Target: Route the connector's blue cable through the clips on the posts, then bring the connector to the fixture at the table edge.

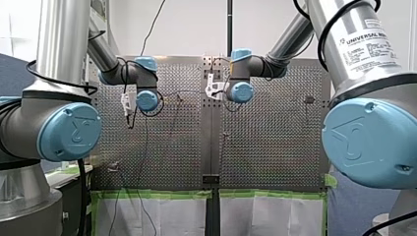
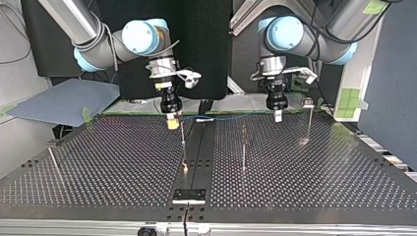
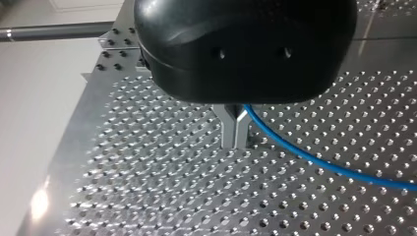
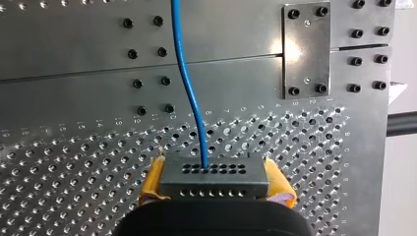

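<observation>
1. Near edge of the bench (image 2: 319, 187), middle of the top view: fixture (image 2: 189, 195), a small dark plate, bolted flat.
2. Mid-bench: thin upright posts, one (image 2: 243, 147) just right of the central seam, another (image 2: 183, 135) just left of it. Further back at the right, a third post bearing a clip (image 2: 308, 102). At the far left, a slanted rod (image 2: 53, 160).
3. Near the far edge, left of the seam: my right gripper (image 2: 172, 122), pointing down, just above the bench. Fingers with yellow pads (image 4: 153, 179) pinching the connector (image 4: 214, 178), a grey block with rows of holes, well apart from the fixture.
4. Same depth: blue cable (image 2: 231, 117), leaving the connector's holed face and running across the seam to the other arm, above the bench. Contact with the nearest post: cannot tell.
5. Right of the seam: my left gripper (image 2: 278, 116), pointing down. Metal fingers (image 3: 228, 128) pressed together, blue cable emerging at their side.
6. Beyond the far edge, left: blue sheet (image 2: 64, 101), lying flat.
</observation>
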Tool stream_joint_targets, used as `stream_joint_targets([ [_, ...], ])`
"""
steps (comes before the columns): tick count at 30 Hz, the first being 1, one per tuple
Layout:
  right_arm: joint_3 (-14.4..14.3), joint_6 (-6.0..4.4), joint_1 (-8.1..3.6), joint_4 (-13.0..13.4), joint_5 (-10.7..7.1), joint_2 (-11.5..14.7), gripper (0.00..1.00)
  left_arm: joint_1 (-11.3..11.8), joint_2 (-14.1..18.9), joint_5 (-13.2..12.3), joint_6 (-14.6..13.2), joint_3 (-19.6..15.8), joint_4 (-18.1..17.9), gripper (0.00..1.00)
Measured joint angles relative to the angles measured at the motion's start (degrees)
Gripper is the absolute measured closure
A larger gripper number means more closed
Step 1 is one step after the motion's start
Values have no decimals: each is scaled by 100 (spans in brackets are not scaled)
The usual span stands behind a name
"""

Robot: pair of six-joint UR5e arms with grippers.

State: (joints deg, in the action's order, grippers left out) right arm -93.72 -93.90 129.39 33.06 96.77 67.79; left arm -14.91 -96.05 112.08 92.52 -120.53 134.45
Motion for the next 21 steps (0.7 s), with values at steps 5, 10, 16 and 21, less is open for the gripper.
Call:
stream_joint_targets([
  [5,50,-5,-42,-15,-16,-4,100,-1,-218,-111,-64,153,35,100],
  [10,63,-10,-109,-34,-20,-19,100,-4,-297,-173,-73,279,56,100],
  [16,67,-23,-188,-47,-27,-28,100,-8,-306,-266,-77,430,126,100],
  [21,66,-24,-228,-65,-62,-31,100,-20,-309,-395,-77,560,197,100],
])
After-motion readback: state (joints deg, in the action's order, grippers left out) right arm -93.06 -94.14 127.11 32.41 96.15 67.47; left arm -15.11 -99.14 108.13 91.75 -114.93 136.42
